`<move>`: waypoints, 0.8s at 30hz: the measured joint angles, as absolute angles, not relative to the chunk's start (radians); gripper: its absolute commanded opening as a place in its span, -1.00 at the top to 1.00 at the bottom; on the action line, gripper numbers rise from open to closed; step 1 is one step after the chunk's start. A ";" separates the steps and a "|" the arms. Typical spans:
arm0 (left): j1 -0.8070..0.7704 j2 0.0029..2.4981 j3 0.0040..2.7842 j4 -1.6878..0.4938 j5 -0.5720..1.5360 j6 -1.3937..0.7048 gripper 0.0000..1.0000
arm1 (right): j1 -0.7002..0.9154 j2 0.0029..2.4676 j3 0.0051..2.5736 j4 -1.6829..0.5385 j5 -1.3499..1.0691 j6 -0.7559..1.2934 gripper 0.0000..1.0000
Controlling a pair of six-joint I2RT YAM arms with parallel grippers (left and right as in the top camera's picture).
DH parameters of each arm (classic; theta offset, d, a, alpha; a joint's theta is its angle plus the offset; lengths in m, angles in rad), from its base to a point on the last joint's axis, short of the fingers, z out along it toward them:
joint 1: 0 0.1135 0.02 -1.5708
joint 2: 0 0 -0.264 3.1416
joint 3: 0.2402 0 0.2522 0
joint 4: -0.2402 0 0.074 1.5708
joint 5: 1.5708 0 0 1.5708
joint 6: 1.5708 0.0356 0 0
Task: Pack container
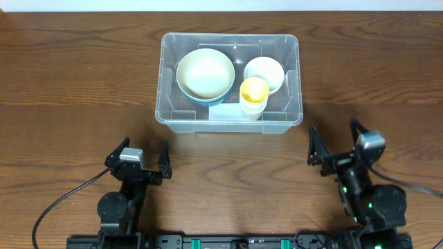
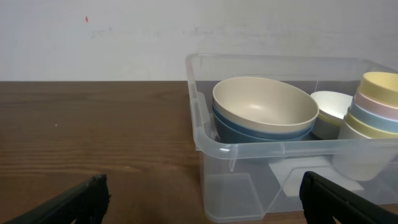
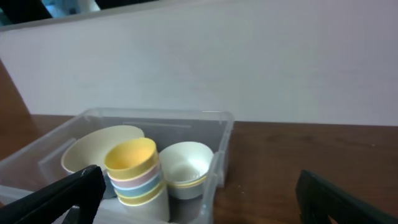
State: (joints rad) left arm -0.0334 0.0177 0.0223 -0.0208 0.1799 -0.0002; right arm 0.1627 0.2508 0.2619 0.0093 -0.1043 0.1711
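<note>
The clear plastic container point(image 1: 166, 83) stands at the table's middle back. Inside are stacked large bowls, cream over blue point(image 1: 205, 75), stacked small white bowls point(image 1: 264, 73), and a stack of cups topped by a yellow one point(image 1: 254, 95). The container also shows in the left wrist view point(image 2: 249, 155) and the right wrist view point(image 3: 221, 134). My left gripper point(image 1: 141, 156) is open and empty, near the front edge, left of the container. My right gripper point(image 1: 337, 142) is open and empty, in front and right of it.
The brown wooden table point(image 1: 69, 83) lies all round the container. A white wall point(image 2: 93, 37) stands behind the table's far edge. A black cable point(image 1: 62, 200) runs from the left gripper's wrist camera.
</note>
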 measured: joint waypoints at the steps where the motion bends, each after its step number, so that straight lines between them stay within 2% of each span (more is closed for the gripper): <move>1: -0.033 0.018 0.022 -0.021 0.180 0.000 -0.96 | 0.157 0.221 0.244 0.012 -0.105 0.170 -0.99; 9: -0.033 0.018 0.022 -0.021 0.180 0.000 -0.96 | 0.117 0.021 0.152 0.017 -0.105 0.157 -0.98; 24: -0.033 0.018 0.022 -0.021 0.180 0.000 -0.96 | 0.116 0.012 0.012 0.057 -0.104 0.127 -0.99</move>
